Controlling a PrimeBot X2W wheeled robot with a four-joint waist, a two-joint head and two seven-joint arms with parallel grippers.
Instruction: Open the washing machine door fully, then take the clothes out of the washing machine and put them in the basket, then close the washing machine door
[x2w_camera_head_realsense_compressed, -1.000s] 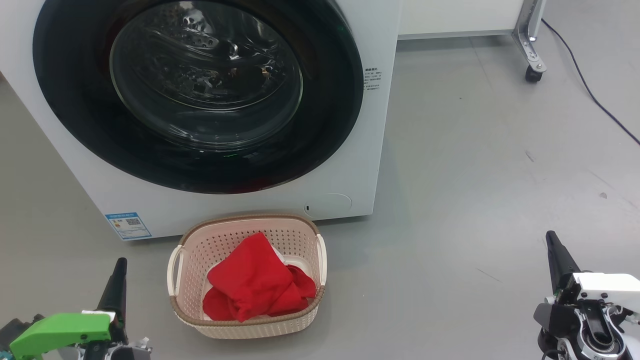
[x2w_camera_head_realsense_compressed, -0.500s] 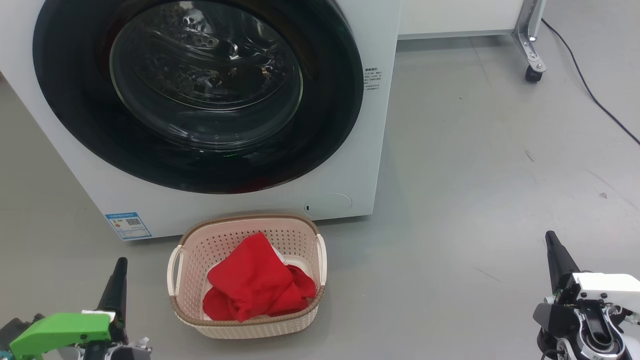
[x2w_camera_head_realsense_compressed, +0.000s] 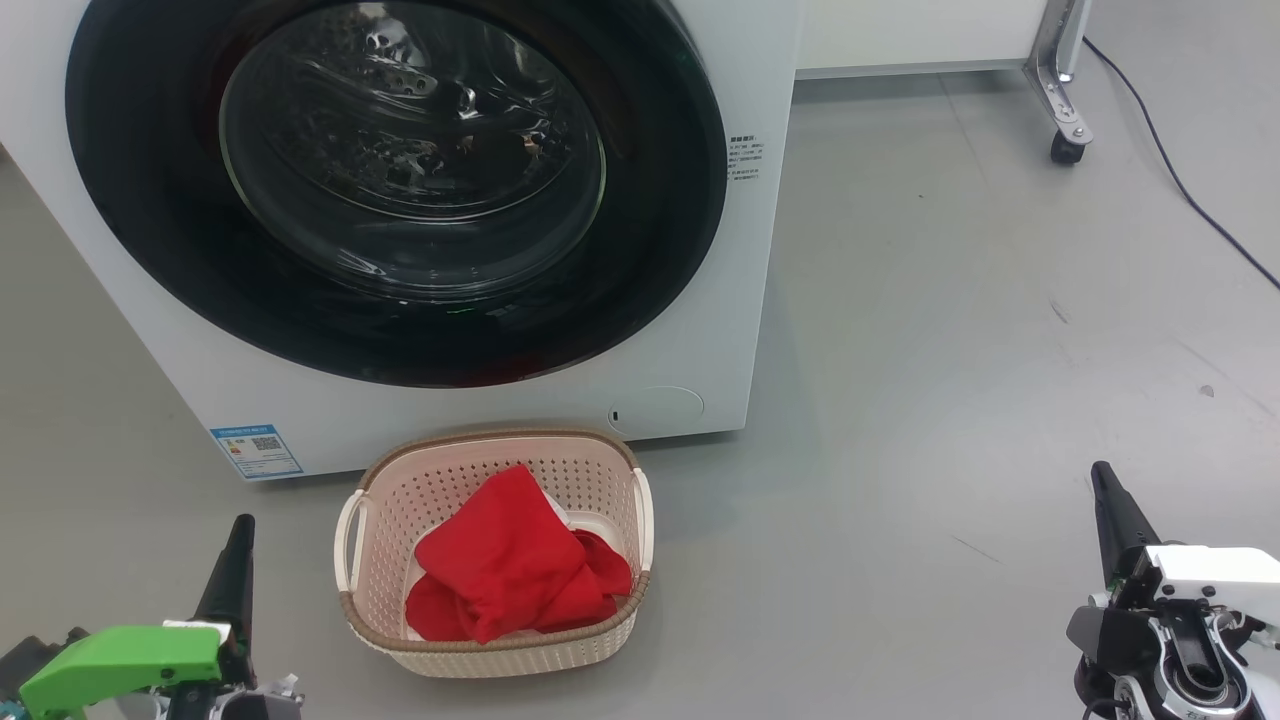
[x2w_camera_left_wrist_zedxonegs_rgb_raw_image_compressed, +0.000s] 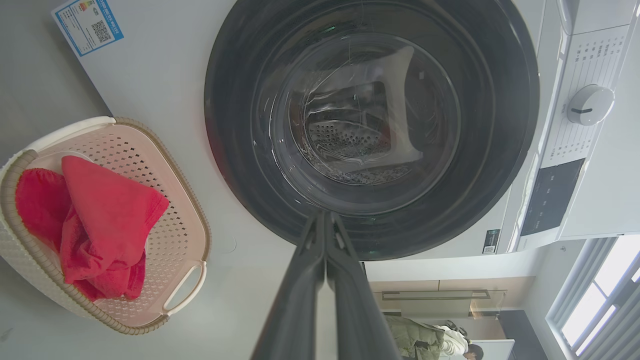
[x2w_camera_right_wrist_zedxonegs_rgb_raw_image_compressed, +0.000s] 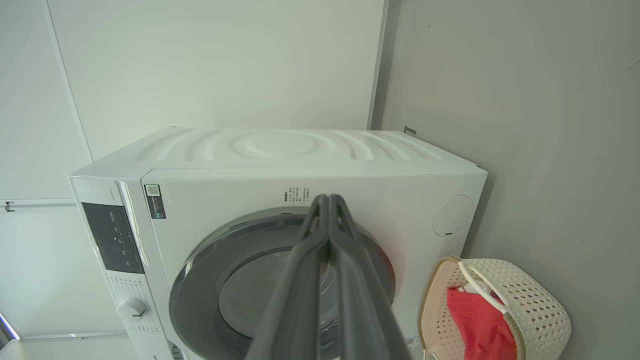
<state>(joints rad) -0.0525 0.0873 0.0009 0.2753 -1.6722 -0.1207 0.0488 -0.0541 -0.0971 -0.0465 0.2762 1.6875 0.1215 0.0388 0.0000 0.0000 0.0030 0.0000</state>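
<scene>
The washing machine (x2w_camera_head_realsense_compressed: 700, 330) (x2w_camera_left_wrist_zedxonegs_rgb_raw_image_compressed: 165, 75) (x2w_camera_right_wrist_zedxonegs_rgb_raw_image_compressed: 280, 155) stands white and boxy, and its door (x2w_camera_head_realsense_compressed: 395, 185) (x2w_camera_left_wrist_zedxonegs_rgb_raw_image_compressed: 372, 122) (x2w_camera_right_wrist_zedxonegs_rgb_raw_image_compressed: 235, 285) lies flat against the front, black rim around clear glass. On the floor before it sits the cream basket (x2w_camera_head_realsense_compressed: 400, 520) (x2w_camera_left_wrist_zedxonegs_rgb_raw_image_compressed: 145, 165) (x2w_camera_right_wrist_zedxonegs_rgb_raw_image_compressed: 530, 300) with the red clothes (x2w_camera_head_realsense_compressed: 515, 570) (x2w_camera_left_wrist_zedxonegs_rgb_raw_image_compressed: 95, 220) (x2w_camera_right_wrist_zedxonegs_rgb_raw_image_compressed: 475, 325) heaped inside. My left gripper (x2w_camera_head_realsense_compressed: 238, 535) (x2w_camera_left_wrist_zedxonegs_rgb_raw_image_compressed: 325, 215) is low at the left of the basket, shut and empty. My right gripper (x2w_camera_head_realsense_compressed: 1100, 475) (x2w_camera_right_wrist_zedxonegs_rgb_raw_image_compressed: 327, 199) is far to the right, also shut and empty.
A wheeled metal frame leg (x2w_camera_head_realsense_compressed: 1065, 100) and a dark cable (x2w_camera_head_realsense_compressed: 1170, 170) lie at the back right on the grey floor. A person in a pale jacket (x2w_camera_left_wrist_zedxonegs_rgb_raw_image_compressed: 430, 340) appears at the lower edge of the left wrist view.
</scene>
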